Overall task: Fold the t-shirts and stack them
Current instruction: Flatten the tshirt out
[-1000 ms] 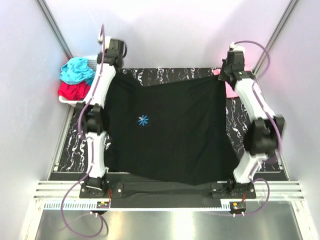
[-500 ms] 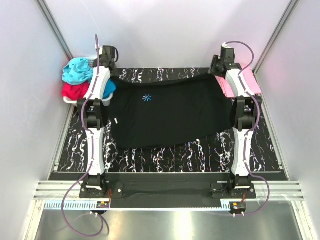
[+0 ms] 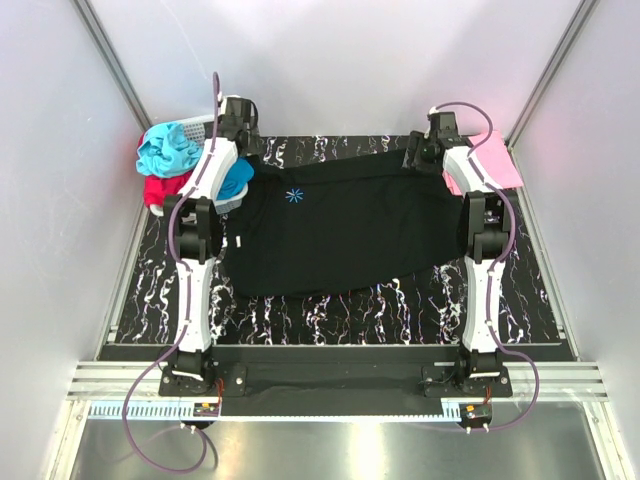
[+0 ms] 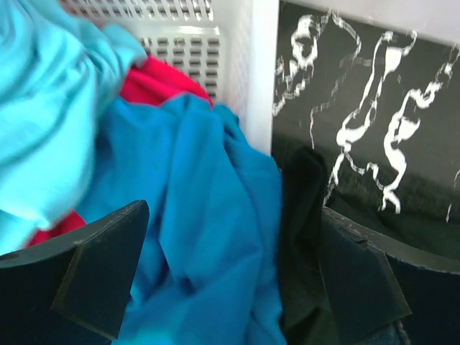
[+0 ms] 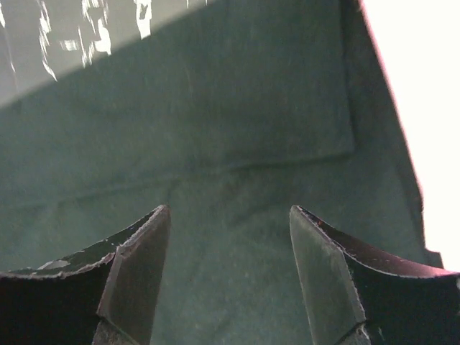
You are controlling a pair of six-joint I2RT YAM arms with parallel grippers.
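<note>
Your black shirt (image 3: 340, 225) looks half-folded; the right tool (image 5: 230, 266) gapes wide, empty, at its far right corner, the left tool over the blue shirt. The shirts (image 3: 170, 150) in the basket (image 3: 195, 128), left of it, aren't folded yet.

Right pincer (image 5: 226, 277) gapes empty above black t-shirt (image 5: 215, 122)

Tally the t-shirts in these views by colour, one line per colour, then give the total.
Black t-shirt: 1
Pink t-shirt: 1
Teal t-shirt: 1
Red t-shirt: 1
Blue t-shirt: 1
Total: 5
</note>
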